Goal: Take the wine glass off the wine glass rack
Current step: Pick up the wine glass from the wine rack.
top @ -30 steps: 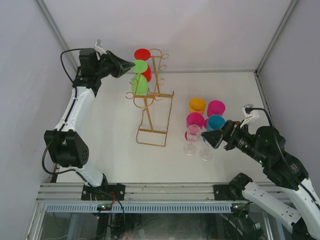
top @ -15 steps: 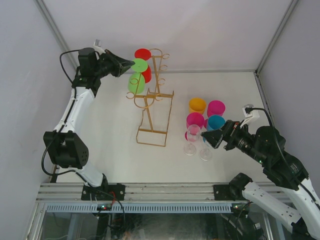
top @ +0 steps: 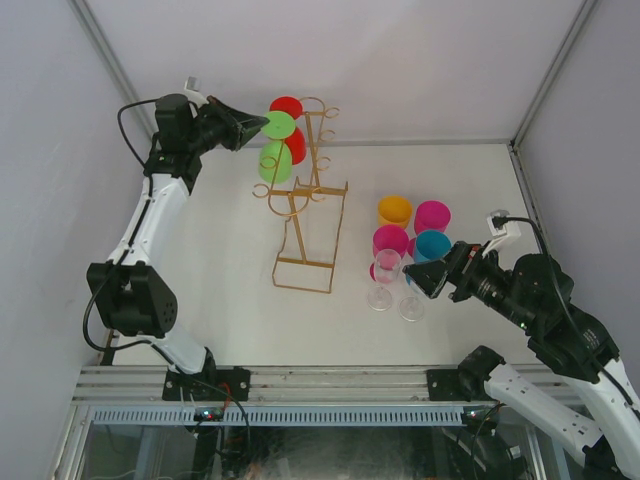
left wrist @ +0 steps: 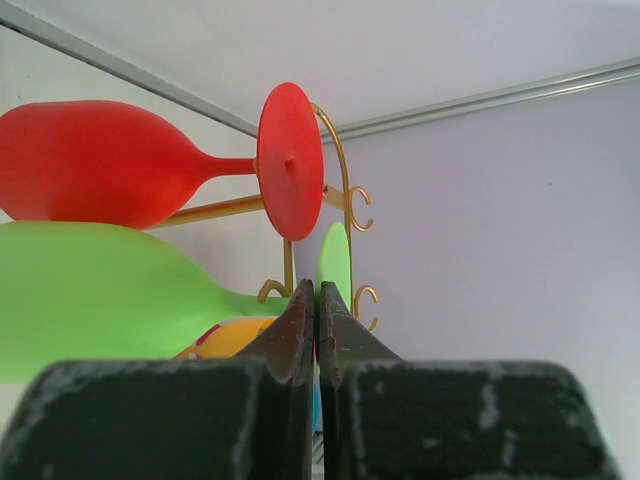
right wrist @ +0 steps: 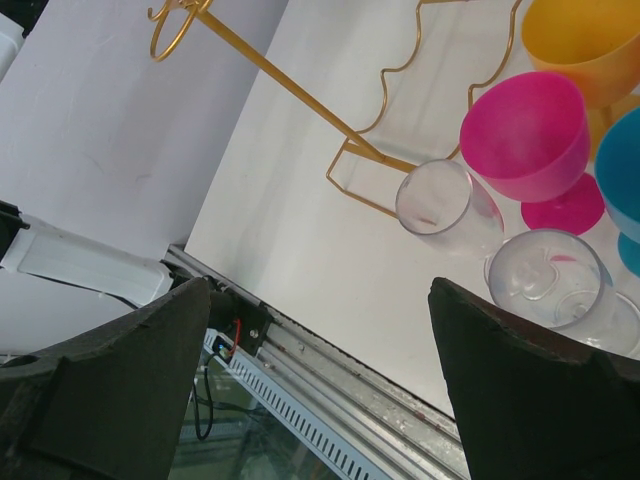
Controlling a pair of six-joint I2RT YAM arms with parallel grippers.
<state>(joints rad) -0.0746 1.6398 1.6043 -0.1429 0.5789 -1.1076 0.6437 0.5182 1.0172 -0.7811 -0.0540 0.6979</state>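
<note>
At far left, the left gripper [top: 262, 122] reaches the upper left side of the gold wine glass rack [top: 308, 205]. Its jaws are pressed together and appear to pinch the rim of the foot of the green wine glass [top: 277, 165]. That glass hangs on the rack bowl downward, with its stem crosswise to the fingers, close beside a red wine glass [top: 286, 106]. This arm is by far the nearer. At far right, well apart from the rack, the right gripper [top: 422, 277] hovers by clear glasses [top: 384, 272], jaws wide, holding nothing
</note>
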